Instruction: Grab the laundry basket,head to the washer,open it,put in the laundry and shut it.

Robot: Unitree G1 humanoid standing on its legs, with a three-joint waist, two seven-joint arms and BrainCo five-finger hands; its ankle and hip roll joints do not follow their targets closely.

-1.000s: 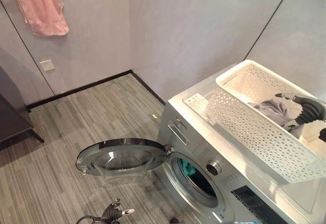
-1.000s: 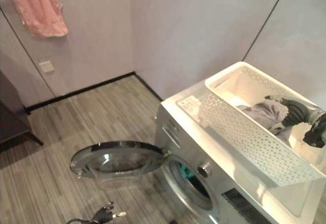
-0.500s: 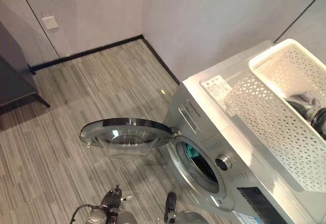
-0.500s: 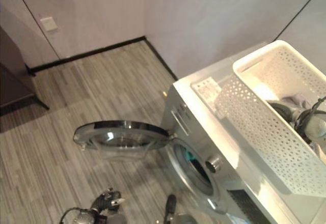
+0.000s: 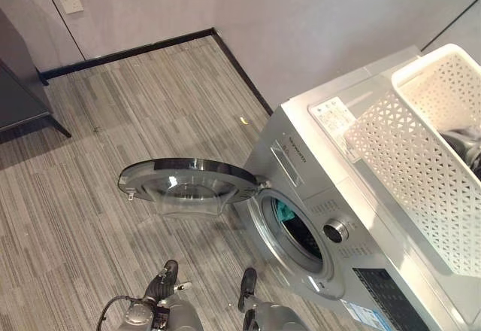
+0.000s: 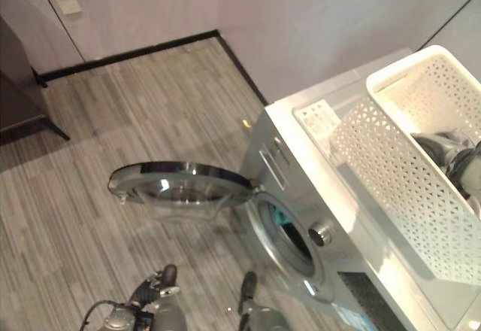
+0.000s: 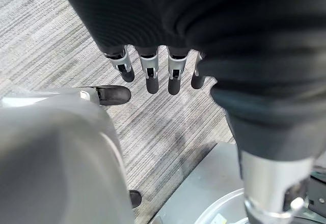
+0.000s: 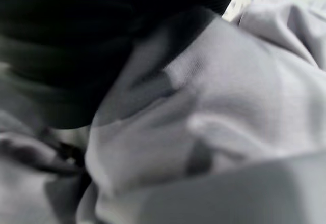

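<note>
Right hand [image 6: 467,167] is buried in grey laundry [image 8: 229,107] inside the white basket [image 5: 421,165] at 3 o'clock, grip can't tell. Left hand [image 7: 153,71] hangs relaxed above the floor [image 5: 113,120]; washer door [image 5: 188,184] is open.

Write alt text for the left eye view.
A silver washer stands with its round door swung open over grey striped flooring; a white perforated laundry basket sits on top, grey laundry inside. Something teal shows in the drum.

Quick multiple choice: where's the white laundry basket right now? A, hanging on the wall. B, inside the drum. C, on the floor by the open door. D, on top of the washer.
D: the basket sits on top of the washer, whose door hangs open over the floor.
</note>
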